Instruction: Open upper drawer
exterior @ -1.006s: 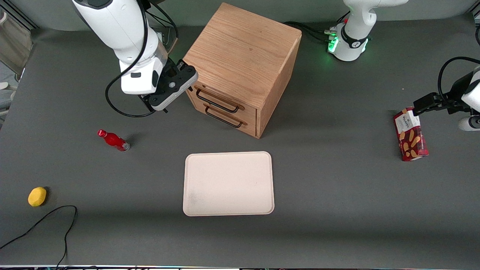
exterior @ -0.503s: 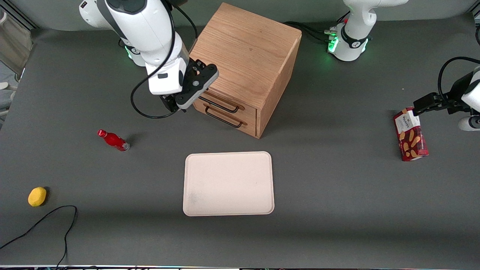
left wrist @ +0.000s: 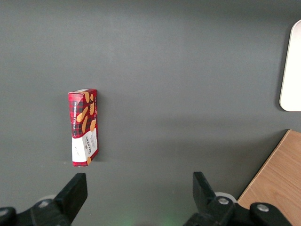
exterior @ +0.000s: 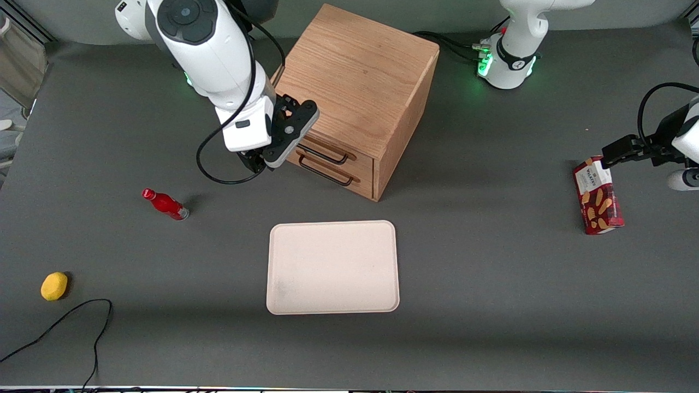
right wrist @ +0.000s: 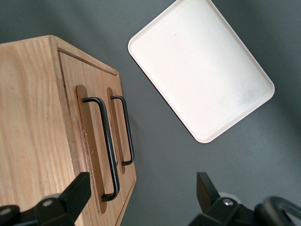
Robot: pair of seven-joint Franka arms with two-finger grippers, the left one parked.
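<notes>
1. My gripper (exterior: 261, 164): hangs in front of the wooden cabinet (exterior: 355, 76), at the working arm's end of its drawer fronts. Fingers (right wrist: 70, 197) spread wide, nothing between them.
2. Upper drawer (right wrist: 91, 146): well below my fingertips, shut flush in the cabinet; its thin black handle (right wrist: 107, 143) is well below the fingers and not touched.
3. Lower drawer (right wrist: 123, 136): directly under the upper one, also shut, with a matching black handle.
4. Cream tray (exterior: 332, 267): flat on the table, nearer the front camera than my gripper and the cabinet.
5. Red bottle (exterior: 165, 204): standing upright, nearer the front camera than my gripper, toward the working arm's end.
6. Yellow lemon (exterior: 54, 286): well apart from my gripper, nearer the camera still.
7. Red biscuit box (exterior: 597, 196): toward the parked arm's end of the table.
</notes>
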